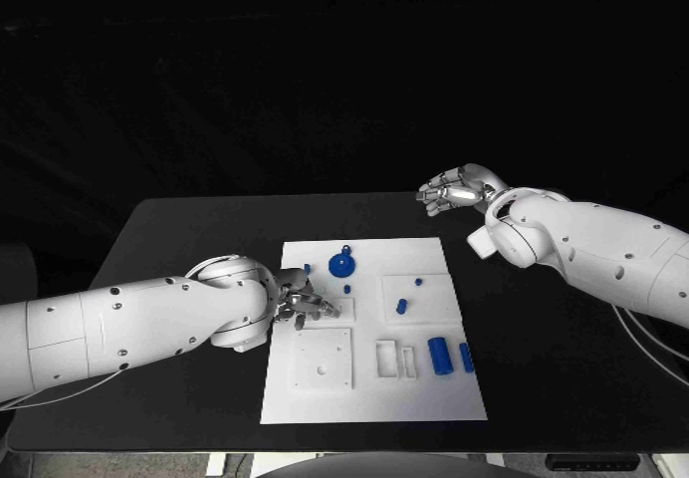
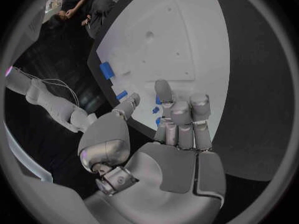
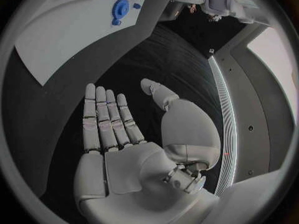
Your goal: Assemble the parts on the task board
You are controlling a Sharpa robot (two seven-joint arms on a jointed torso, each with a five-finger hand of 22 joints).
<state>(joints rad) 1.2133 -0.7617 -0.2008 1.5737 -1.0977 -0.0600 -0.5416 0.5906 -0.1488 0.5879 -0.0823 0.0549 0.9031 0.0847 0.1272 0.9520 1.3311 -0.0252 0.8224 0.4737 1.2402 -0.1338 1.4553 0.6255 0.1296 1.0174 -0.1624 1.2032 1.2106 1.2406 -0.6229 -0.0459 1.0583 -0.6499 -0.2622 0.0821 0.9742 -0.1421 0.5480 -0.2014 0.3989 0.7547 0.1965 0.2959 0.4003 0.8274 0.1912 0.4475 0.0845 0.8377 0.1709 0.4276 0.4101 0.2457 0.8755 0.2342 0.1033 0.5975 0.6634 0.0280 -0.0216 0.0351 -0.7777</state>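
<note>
The white task board (image 1: pixel 370 398) lies in the middle of the black table. On it are a round blue disc part (image 1: pixel 344 264), small blue pegs (image 1: pixel 346 289), blue pieces on a flat white plate, and two blue cylinders (image 1: pixel 441 356) near the right edge. My left hand (image 1: pixel 305 304) hovers over the board's left edge with its fingers bent forward and the thumb apart (image 2: pixel 168 129); small blue parts (image 2: pixel 156 111) show just past its fingertips, and nothing is plainly held. My right hand (image 1: pixel 457 189) is raised beyond the board's far right corner, palm flat and holding nothing (image 3: pixel 118 134).
A raised white square plate (image 1: pixel 324 358) with holes and two narrow white slots (image 1: pixel 387 358) sit on the board's near half. Bare black table (image 1: pixel 172 239) surrounds the board on every side. The board (image 3: pixel 74 30) and blue disc (image 3: pixel 120 7) lie well away from my right hand.
</note>
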